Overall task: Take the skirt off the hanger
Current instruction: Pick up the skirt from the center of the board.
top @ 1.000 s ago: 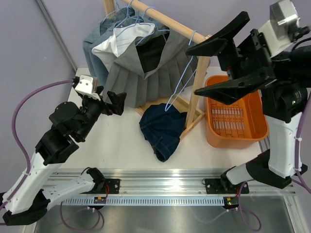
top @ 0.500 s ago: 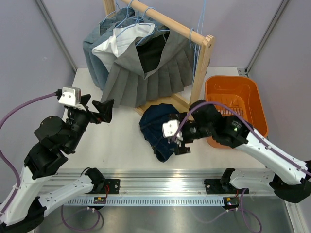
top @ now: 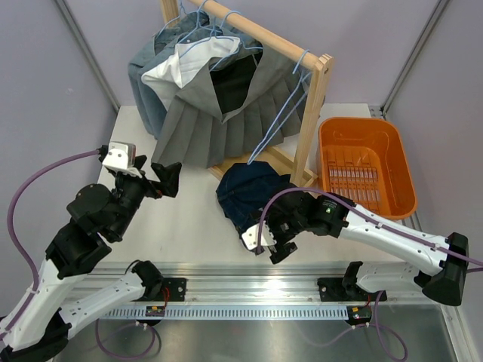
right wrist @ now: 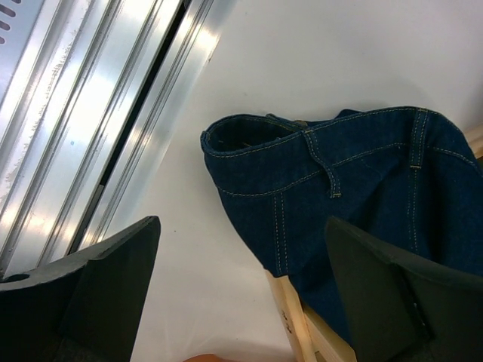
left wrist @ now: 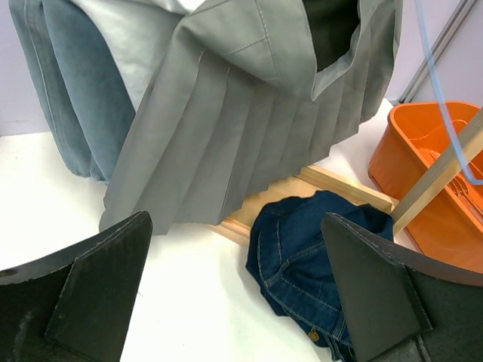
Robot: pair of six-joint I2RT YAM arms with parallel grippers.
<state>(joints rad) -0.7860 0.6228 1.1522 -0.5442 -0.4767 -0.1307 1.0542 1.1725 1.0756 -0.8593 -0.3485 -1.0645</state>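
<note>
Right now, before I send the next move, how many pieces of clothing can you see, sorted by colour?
Pale blue garment: 1
White garment: 1
Grey pleated skirt: 1
Dark blue denim garment: 1
Total: 4

White-and-black jointed arms (top: 79, 249), looping purple cables (top: 38, 181), small white wrist camera boxes (top: 119, 157), broad matte-black pincer fingers (left wrist: 98, 294)
</note>
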